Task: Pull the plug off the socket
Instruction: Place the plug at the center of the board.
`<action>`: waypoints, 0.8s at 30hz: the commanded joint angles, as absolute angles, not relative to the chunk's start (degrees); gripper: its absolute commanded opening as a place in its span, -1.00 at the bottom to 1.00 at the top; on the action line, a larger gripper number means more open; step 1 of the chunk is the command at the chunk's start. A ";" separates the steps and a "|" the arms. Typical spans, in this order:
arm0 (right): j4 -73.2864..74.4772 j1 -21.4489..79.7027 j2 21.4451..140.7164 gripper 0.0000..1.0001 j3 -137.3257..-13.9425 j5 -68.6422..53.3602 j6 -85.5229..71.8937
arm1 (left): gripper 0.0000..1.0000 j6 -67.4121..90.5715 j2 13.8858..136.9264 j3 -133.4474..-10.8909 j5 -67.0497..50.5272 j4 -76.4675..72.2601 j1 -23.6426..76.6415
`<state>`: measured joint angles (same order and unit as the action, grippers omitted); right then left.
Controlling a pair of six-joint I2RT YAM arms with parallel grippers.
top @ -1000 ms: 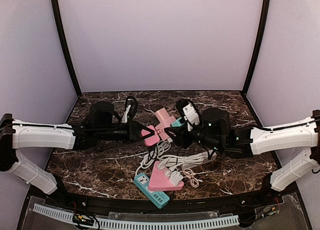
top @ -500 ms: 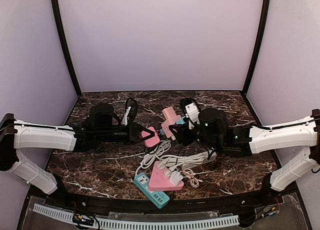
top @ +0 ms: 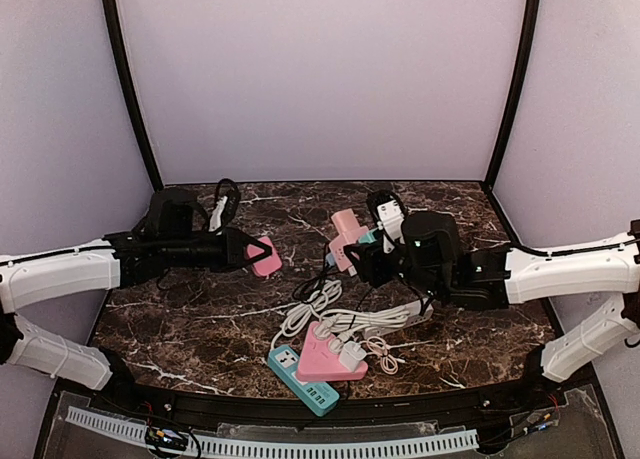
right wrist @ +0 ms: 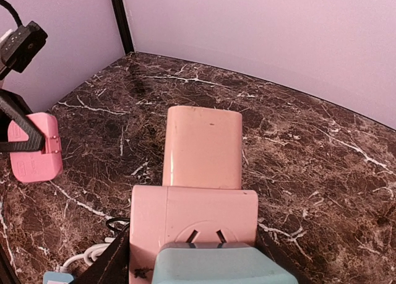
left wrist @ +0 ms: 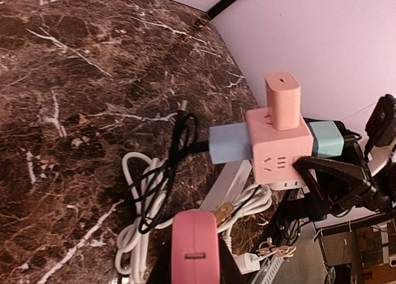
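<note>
Overhead: my left gripper (top: 250, 252) has drawn back, clamped on the pink plug (top: 266, 257), now well apart from the pink cube socket (top: 345, 237) that my right gripper (top: 362, 264) holds.

Left wrist: plug free.

Right wrist: socket apparently still pinched. I judge the pull done.

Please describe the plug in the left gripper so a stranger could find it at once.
On the dark marble table, look left of the cable pile. The left gripper holds a flat pink plug there; unlike the other pink plug, it sits in no socket.
</note>
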<state>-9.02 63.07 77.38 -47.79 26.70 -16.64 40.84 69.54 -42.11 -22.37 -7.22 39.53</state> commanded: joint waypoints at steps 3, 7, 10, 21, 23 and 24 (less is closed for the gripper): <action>-12.57 61.53 72.32 -1.00 -48.79 27.51 -16.44 | -0.99 23.06 67.99 -51.53 -21.42 21.51 29.17; -12.48 61.37 71.88 -1.00 -48.28 26.33 -17.28 | -0.99 18.15 71.81 -54.17 -23.79 23.97 21.90; -12.31 61.40 71.89 -1.00 -48.16 25.18 -17.93 | -0.99 17.12 74.44 -54.27 -26.26 23.21 15.85; -11.63 61.41 71.27 -1.00 -48.84 23.47 -17.74 | -0.99 17.40 79.24 -45.26 -29.31 16.88 0.78; -11.31 61.38 71.36 -1.00 -49.10 23.42 -17.51 | -0.99 16.91 79.65 -45.33 -29.65 17.69 -1.11; -11.19 61.40 71.39 -1.00 -49.24 23.40 -17.49 | -0.98 15.94 79.90 -45.85 -29.01 18.20 -1.70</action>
<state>-7.09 61.80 73.45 -47.66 23.75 -17.69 18.20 79.50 -45.95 -27.57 18.09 1.10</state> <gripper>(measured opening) 0.575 0.137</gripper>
